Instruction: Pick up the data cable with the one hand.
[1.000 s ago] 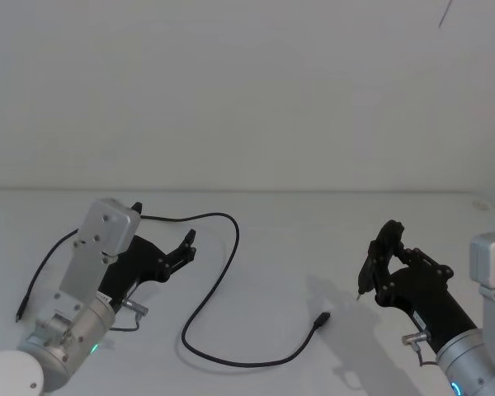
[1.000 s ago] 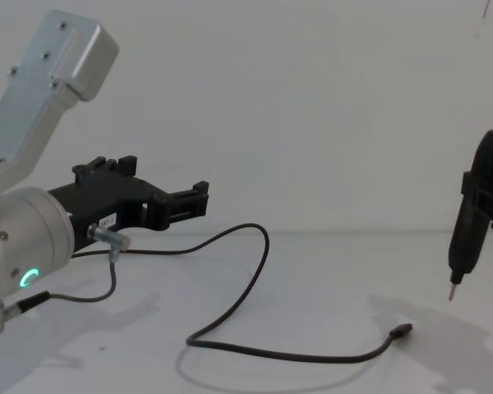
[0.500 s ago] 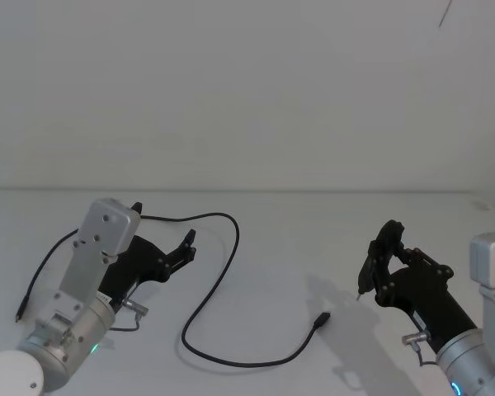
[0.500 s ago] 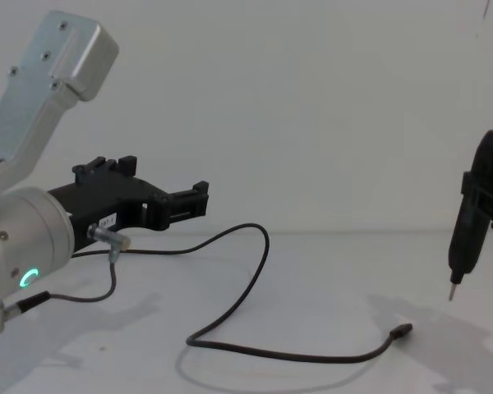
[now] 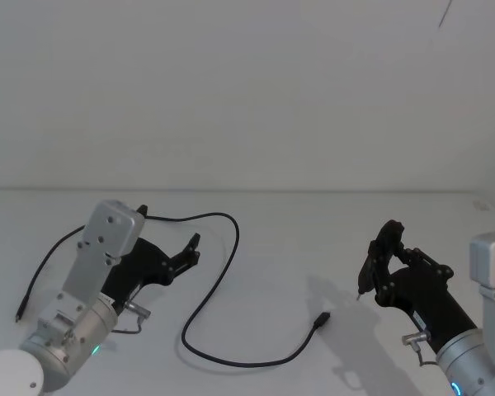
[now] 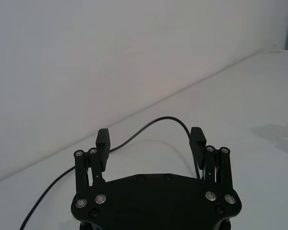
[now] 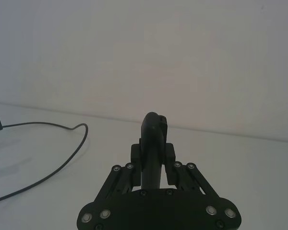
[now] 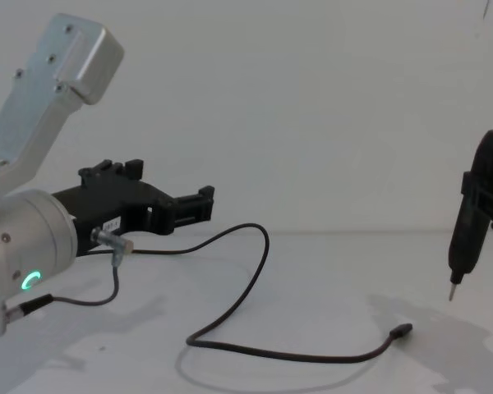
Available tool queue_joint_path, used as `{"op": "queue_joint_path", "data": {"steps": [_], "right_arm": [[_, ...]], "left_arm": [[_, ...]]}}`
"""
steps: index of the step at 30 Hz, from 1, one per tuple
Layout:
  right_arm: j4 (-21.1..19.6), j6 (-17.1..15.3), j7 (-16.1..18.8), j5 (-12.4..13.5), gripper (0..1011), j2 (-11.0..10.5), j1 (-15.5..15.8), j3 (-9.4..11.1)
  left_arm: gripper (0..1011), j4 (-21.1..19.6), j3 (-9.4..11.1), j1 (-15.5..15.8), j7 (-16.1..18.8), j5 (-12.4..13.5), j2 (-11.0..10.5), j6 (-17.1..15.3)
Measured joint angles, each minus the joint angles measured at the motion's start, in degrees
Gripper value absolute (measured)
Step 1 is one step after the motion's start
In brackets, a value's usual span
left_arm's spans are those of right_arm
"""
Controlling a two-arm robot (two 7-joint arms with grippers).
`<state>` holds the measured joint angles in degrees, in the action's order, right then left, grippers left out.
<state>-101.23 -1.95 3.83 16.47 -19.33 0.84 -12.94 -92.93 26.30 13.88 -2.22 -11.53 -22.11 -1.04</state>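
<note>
My left end effector is matt black plastic on a satin silver metal wrist. The cable looks matt black and rubbery; the tabletop is smooth matt white.

The smooth flat white desk is wide and bright. Behind it stands a plain white wall. A thin dark line sits high on the wall at the right. Soft grey shadows lie on the desk.
</note>
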Motion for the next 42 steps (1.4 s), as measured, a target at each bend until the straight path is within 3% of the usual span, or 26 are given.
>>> {"op": "queue_joint_path", "data": {"steps": [5, 14, 26, 35, 42], "right_arm": [[0.0, 0.0, 0.0, 0.0, 279, 0.0, 0.0, 0.0], [0.0, 0.0, 0.0, 0.0, 279, 0.0, 0.0, 0.0], [0.0, 0.0, 0.0, 0.0, 279, 0.0, 0.0, 0.0], [0.0, 0.0, 0.0, 0.0, 279, 0.0, 0.0, 0.0], [0.0, 0.0, 0.0, 0.0, 279, 0.0, 0.0, 0.0]], "left_arm": [[1001, 0.0, 0.4, 0.2, -1.7, -0.2, -0.6, -0.2], [1001, -1.6, 1.4, 0.3, -7.8, -1.3, -3.3, -1.0], [1001, -7.0, 2.7, -0.4, -16.9, -2.9, -8.9, -4.5], [1001, -12.6, 4.1, -0.6, -22.6, -3.5, -13.1, -11.0], [1001, -17.5, 5.9, 0.1, -26.0, -3.3, -15.7, -19.9]]}}
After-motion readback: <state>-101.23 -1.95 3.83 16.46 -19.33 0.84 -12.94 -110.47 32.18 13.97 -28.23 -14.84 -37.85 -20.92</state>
